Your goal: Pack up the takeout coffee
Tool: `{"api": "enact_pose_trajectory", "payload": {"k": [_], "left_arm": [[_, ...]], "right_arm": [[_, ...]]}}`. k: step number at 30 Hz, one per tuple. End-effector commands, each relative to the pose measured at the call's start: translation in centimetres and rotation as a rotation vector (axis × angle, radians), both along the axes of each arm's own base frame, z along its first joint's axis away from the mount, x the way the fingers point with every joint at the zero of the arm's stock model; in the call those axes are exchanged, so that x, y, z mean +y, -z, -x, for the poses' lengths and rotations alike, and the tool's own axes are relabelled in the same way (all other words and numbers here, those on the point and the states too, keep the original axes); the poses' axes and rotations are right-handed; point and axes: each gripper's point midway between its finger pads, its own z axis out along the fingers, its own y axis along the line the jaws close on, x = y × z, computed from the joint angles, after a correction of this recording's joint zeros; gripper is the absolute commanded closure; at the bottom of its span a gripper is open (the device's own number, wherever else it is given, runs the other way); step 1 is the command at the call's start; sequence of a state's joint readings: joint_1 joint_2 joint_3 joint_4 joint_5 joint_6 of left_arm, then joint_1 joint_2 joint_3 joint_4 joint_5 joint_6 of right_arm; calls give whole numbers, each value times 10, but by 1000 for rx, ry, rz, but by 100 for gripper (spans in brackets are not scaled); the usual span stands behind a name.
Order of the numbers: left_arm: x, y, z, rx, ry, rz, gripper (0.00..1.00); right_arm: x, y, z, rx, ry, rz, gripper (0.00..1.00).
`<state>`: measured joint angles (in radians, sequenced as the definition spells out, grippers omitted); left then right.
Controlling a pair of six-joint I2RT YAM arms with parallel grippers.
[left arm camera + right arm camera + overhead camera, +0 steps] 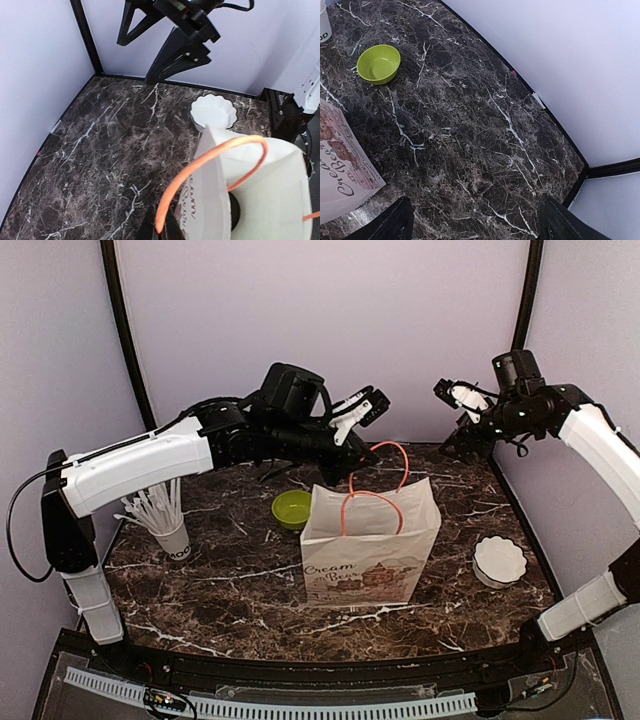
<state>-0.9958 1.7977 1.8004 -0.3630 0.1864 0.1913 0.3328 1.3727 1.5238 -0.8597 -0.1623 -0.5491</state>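
Note:
A white paper bag (370, 552) with orange rope handles stands open in the middle of the table. In the left wrist view a round black shape (234, 212), part of the black coffee lid or cup, shows deep inside the bag (260, 190); the rest is hidden by the bag wall. My left gripper (362, 455) is shut on one orange handle (210, 160) at the bag's far rim, with the handle's end pinched at the gripper (161, 227). My right gripper (468, 440) hovers open and empty over the back right of the table, its fingertips (395, 220) wide apart.
A lime-green bowl (292, 508) sits just behind and left of the bag. A white printed cup of straws (165, 525) stands at the left. A white scalloped dish (499, 560) sits right of the bag. Purple walls and black posts enclose the table.

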Motion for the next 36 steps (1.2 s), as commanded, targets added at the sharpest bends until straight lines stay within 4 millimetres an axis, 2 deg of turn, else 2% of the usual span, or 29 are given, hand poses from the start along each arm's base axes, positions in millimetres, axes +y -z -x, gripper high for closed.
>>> {"api": "enact_pose_trajectory", "payload": {"k": [1, 2, 3, 4, 6, 7, 8, 12, 13, 14, 15, 16, 17, 18, 19, 20, 23, 25, 29, 32, 33, 34, 35, 36], "left_arm": [[8, -15, -17, -55, -64, -22, 88], [8, -16, -19, -58, -71, -24, 76], [10, -20, -22, -67, -90, -23, 69], [13, -22, -25, -78, -115, -26, 57], [20, -34, -28, -92, -151, -25, 45], [27, -36, -28, -96, -171, -47, 43], [36, -47, -33, -120, -214, -52, 39], [81, -73, -32, -185, -331, -104, 33], [96, -89, -27, -203, -353, -85, 32], [106, -88, -28, -209, -397, -97, 31], [121, -100, -23, -219, -426, -79, 29], [133, -97, -25, -214, -478, -90, 29], [147, -104, -20, -214, -505, -82, 28], [158, -94, -21, -197, -553, -109, 28], [172, -100, -18, -194, -586, -95, 27], [188, -95, -16, -169, -644, -102, 27], [223, -80, -14, -106, -776, -118, 27], [248, -69, -12, -57, -863, -119, 33], [296, -44, -15, -1, -999, -142, 47], [344, -36, -26, 53, -1153, -111, 49], [350, -25, -27, 78, -1167, -124, 49], [367, -22, -31, 98, -1220, -113, 49], [372, -9, -32, 138, -1228, -122, 49], [385, -4, -35, 158, -1267, -118, 49]], "right_arm": [[6, -3, -11, -23, 18, -65, 14], [7, -1, -11, -18, 19, -69, 14], [7, 1, -11, -16, 22, -70, 13], [6, 1, -11, -22, 26, -72, 13], [3, -6, -15, -60, 56, -92, 10], [1, -10, -17, -80, 80, -106, 6], [0, -15, -19, -94, 100, -127, 2], [-2, -23, -28, -110, 162, -197, 1], [-3, -20, -31, -110, 176, -200, 2], [-4, -14, -33, -105, 187, -198, 2], [-4, -6, -35, -92, 192, -196, 2], [-5, 2, -36, -79, 195, -196, 2], [-4, 9, -36, -64, 191, -199, 2], [-4, 16, -35, -51, 187, -202, 2], [-3, 23, -35, -38, 183, -205, 2], [-2, 32, -33, -23, 181, -208, 1], [-1, 42, -31, -10, 168, -220, 1], [-1, 45, -29, -10, 163, -235, 2], [7, 37, -20, 18, 84, -350, 3], [14, 38, -15, 28, 36, -396, 5], [14, 40, -13, 29, 29, -399, 6], [14, 41, -12, 25, 27, -398, 6], [13, 41, -11, 21, 30, -399, 7], [13, 40, -9, 16, 31, -408, 7]]}}
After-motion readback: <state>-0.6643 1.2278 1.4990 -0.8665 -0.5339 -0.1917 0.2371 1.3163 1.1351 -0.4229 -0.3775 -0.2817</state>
